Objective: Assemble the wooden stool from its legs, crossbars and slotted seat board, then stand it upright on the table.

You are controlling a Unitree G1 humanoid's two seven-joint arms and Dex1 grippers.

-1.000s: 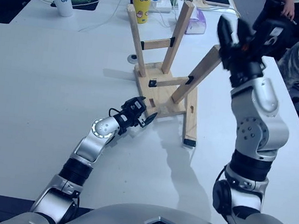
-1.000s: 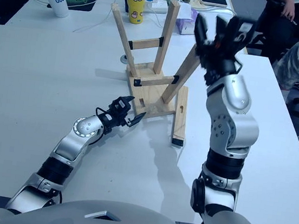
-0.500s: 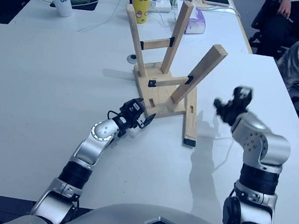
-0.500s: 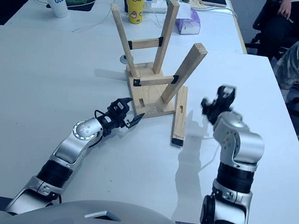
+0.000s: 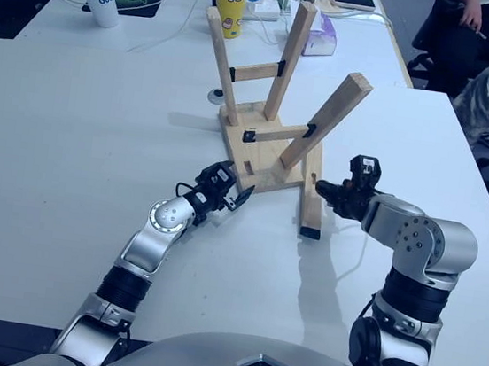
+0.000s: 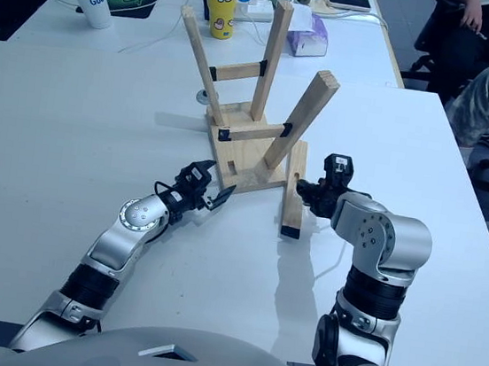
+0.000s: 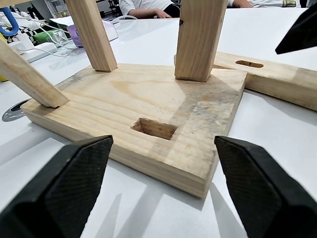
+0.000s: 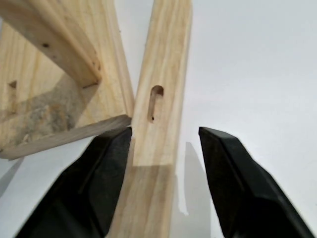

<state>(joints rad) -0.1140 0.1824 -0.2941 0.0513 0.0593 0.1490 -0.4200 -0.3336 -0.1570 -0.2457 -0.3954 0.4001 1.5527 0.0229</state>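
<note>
Stool, part-built: slotted seat board point(image 5: 262, 169) lies upside down at mid-table with three legs point(image 5: 290, 59) rising from it, two joined by a crossbar and the third holding another with its far end free, one slot point(image 7: 154, 128) at its near edge unfilled. The fourth leg point(image 5: 311, 200) lies flat on the table point(image 5: 70, 153), touching the board's right edge. Left gripper point(image 5: 235, 191) sits just near-left of the board, fingers spread and holding nothing; right gripper point(image 5: 322, 190) is low at the loose leg's right side, fingers point(image 8: 233, 168) parted, nothing grasped
</note>
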